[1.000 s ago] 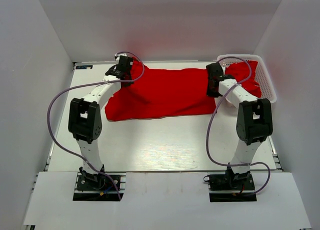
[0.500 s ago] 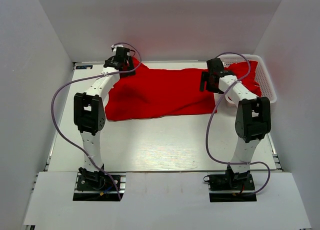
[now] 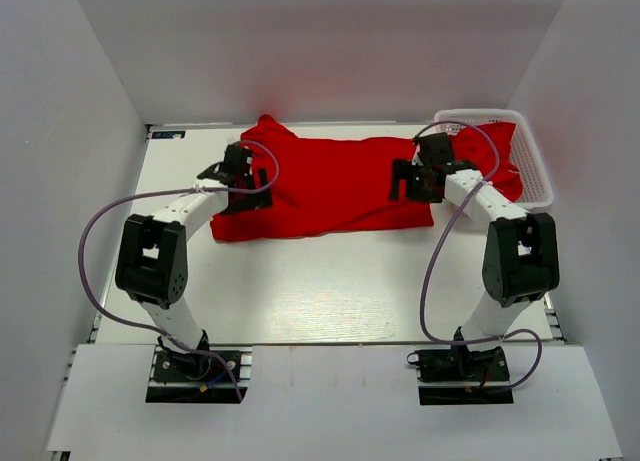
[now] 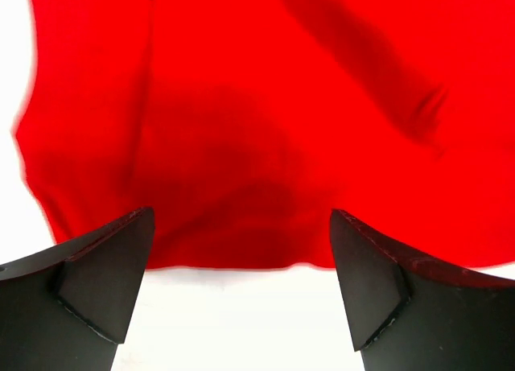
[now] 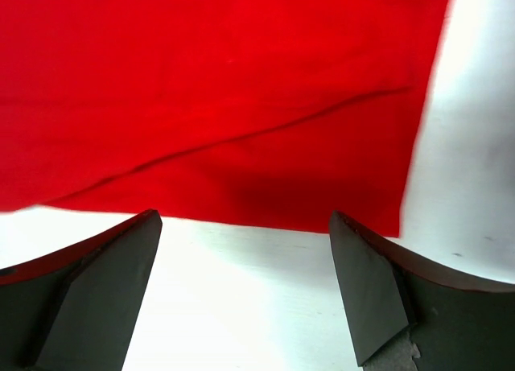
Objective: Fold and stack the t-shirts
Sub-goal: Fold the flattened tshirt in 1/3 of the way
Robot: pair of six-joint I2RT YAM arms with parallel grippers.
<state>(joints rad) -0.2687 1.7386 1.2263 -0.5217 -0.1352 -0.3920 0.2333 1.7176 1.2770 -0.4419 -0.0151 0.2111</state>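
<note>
One red t-shirt lies spread flat across the back of the white table. My left gripper hovers open over its left part, holding nothing. My right gripper hovers open over its right part, also holding nothing. In the left wrist view the t-shirt fills the top, and its near hem runs between the spread fingertips of my left gripper. The right wrist view shows the t-shirt with its near right corner ahead of my right gripper. More red t-shirt cloth sits in the basket.
A white lattice basket stands at the back right corner, just right of my right arm. White walls close in the table on the left, back and right. Bare table lies between the shirt's near hem and the arm bases.
Both grippers opened and let go of the t-shirt at its left and right ends, then drew back toward me over the cloth. The t-shirt now lies released on the table.
</note>
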